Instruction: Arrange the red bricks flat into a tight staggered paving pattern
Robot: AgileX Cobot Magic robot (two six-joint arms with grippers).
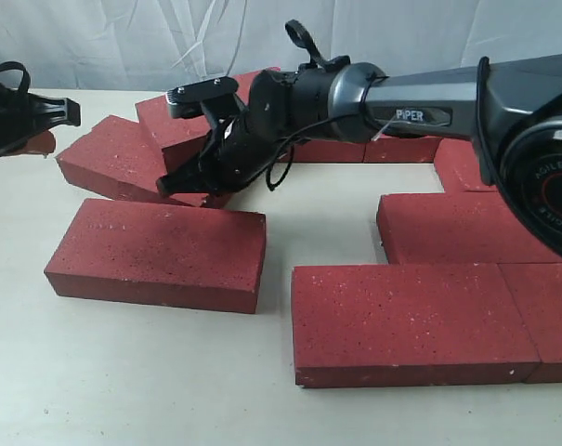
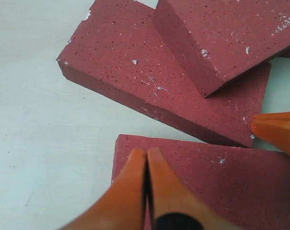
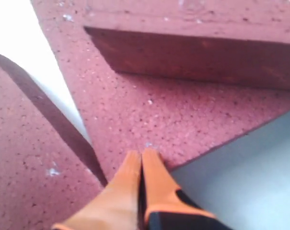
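Nearest the lens sits the front brick (image 1: 411,321), flat and butted end to end against its neighbour on the pale table (image 1: 123,381). Behind it the laid red bricks (image 1: 466,228) step back in offset rows around an unfilled gap, so the paving looks roughly half built.

Off to the left, three are not yet in the pattern. A loose brick (image 1: 160,251) lies flat and apart from the rows. Beyond it, an angled brick (image 1: 118,158) has an overlapping brick (image 1: 155,116) resting partly on top, tilted rather than flat.

The right arm (image 1: 429,102) reaches across the middle. The right gripper (image 1: 172,182), jaws pinched together with nothing between them, has its tips down against the angled brick. A closed tip makes a firm pusher, which likely suits sliding a heavy slab better than lifting it. The left gripper (image 2: 145,153), likewise clenched and empty, hangs above the loose brick's end, probably placed to nudge or steady it.
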